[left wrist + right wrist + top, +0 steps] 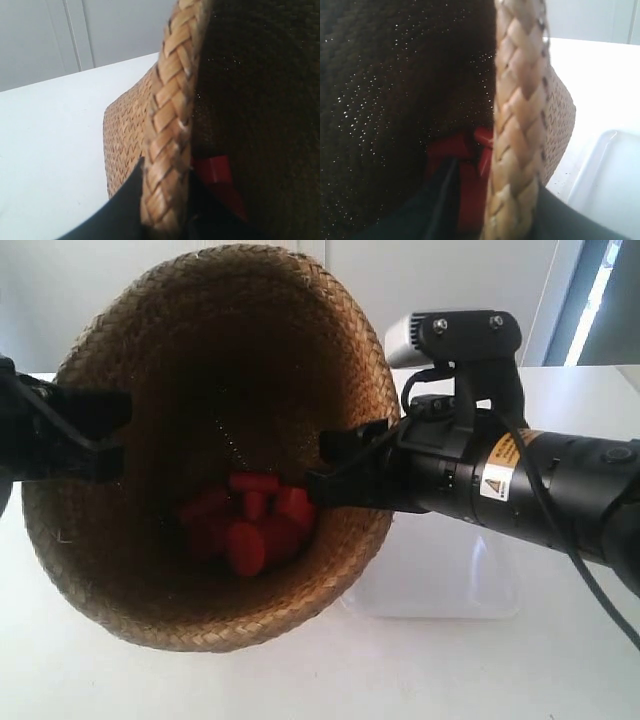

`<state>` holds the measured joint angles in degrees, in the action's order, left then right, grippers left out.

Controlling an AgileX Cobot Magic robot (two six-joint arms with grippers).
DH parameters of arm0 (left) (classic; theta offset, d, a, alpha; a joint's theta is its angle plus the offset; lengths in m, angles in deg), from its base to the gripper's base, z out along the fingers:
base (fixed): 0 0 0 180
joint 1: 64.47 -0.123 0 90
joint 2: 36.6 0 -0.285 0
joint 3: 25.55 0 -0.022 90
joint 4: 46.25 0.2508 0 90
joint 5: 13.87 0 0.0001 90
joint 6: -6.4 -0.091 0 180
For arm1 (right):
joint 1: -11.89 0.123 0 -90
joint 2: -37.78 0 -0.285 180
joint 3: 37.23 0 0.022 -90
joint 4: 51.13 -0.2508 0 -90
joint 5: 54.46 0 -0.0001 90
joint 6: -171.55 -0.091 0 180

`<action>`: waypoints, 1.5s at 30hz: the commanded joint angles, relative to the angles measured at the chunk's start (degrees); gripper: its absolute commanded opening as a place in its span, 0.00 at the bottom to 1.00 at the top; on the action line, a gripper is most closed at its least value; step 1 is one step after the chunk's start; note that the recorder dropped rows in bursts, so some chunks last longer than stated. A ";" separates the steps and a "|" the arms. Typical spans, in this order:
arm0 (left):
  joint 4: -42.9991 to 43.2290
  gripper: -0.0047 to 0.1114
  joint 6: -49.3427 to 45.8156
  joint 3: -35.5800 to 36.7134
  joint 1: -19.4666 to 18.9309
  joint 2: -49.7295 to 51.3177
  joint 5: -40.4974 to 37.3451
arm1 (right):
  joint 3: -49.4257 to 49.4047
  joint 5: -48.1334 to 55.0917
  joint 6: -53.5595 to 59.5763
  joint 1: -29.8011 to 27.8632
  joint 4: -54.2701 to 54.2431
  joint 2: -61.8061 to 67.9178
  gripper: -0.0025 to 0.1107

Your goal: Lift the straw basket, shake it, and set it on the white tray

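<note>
The straw basket point(150, 570) hangs in the air, tipped so its dark inside faces the exterior camera. Several red pieces point(255, 525) lie in its bottom. Two grippers pinch its braided rim from opposite sides. The gripper at the exterior view's left point(110, 440) is shut on the rim; the left wrist view shows my left gripper point(165, 200) with one jaw on each side of the braid point(170, 125). My right gripper point(512, 210) clamps the braid point(517, 125) the same way, seen at the exterior view's right point(345, 465). The white tray point(450, 580) lies on the table behind and below the basket.
A white table point(500, 670) runs under everything. The tray's rim point(610, 180) shows beside the basket's outer wall in the right wrist view. Red pieces point(212, 170) show inside the basket in the left wrist view. A pale wall stands behind.
</note>
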<state>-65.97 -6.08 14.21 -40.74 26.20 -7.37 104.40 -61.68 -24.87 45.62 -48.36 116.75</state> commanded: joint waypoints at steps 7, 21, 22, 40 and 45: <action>1.20 0.04 -1.45 -0.37 0.56 -0.70 -1.59 | 0.56 0.69 1.24 0.51 0.80 -0.88 0.02; 0.49 0.04 4.65 -0.37 0.56 -0.70 -1.68 | 0.56 2.87 -2.52 0.51 -1.89 -0.88 0.02; 0.49 0.04 4.65 -0.37 0.56 -0.70 -1.68 | 0.56 2.87 -2.52 0.51 -1.89 -0.88 0.02; 3.56 0.04 3.15 -1.69 4.00 -6.86 2.17 | 4.46 2.68 1.68 4.84 -1.15 -10.17 0.02; 3.77 0.04 8.99 -1.83 4.28 2.74 1.53 | 3.21 -0.45 -10.65 1.85 -8.87 2.55 0.02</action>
<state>-63.83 1.18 13.11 -37.73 27.51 -4.11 108.02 -59.01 -31.19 47.11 -55.71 117.00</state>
